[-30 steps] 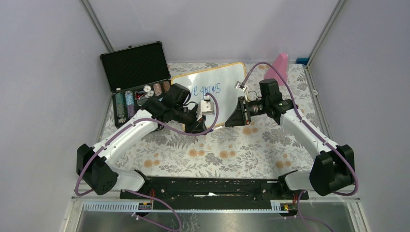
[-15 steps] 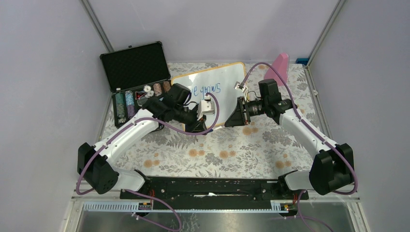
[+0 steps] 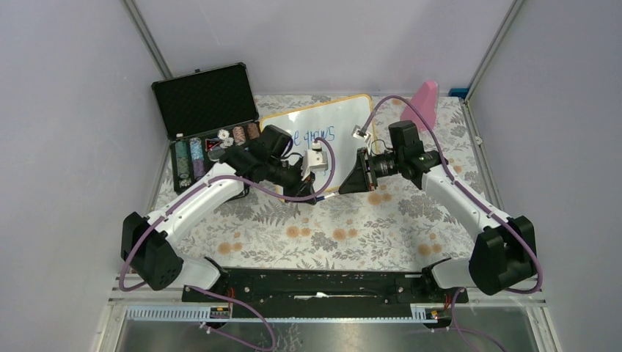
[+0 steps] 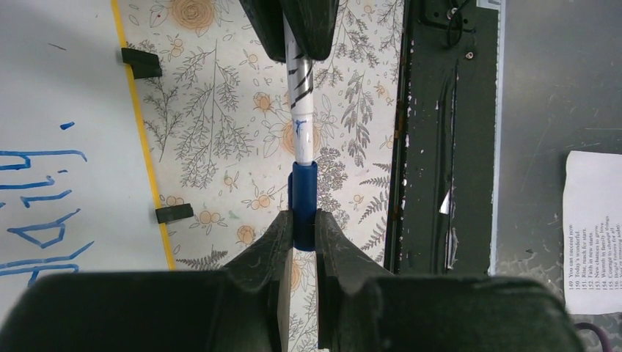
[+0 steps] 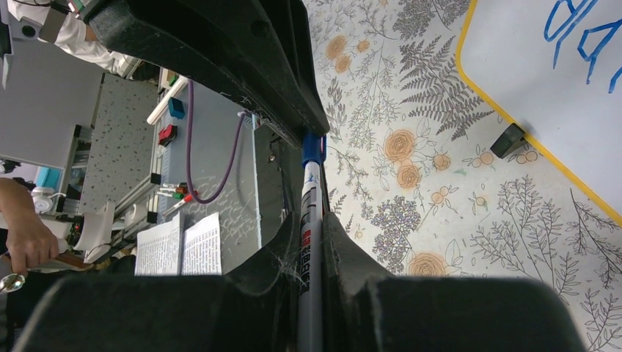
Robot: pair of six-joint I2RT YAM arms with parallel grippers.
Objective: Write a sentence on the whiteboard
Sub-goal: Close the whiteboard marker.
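Note:
The whiteboard (image 3: 345, 117) lies at the back centre with an orange-yellow rim and blue handwritten words (image 3: 314, 135). Only part of the sentence shows. My left gripper (image 3: 314, 194) is shut on the marker's blue cap (image 4: 304, 209), just off the board's near edge. My right gripper (image 3: 350, 182) is shut on the white marker body (image 5: 311, 242). Cap and body meet in one line between the two grippers (image 4: 302, 110). The board's edge and writing (image 4: 37, 220) show in the left wrist view and in the right wrist view (image 5: 565, 81). Left gripper (image 4: 304, 220); right gripper (image 5: 312, 224).
An open black poker chip case (image 3: 209, 110) stands at the back left, beside the board. A pink object (image 3: 424, 99) stands at the back right. The black base rail (image 3: 323, 282) runs along the near edge. Printed sheets (image 4: 590, 227) lie beyond it.
Both grippers have drawn closer together in front of the board. The left arm has shifted slightly right, and the marker now spans the gap between them.

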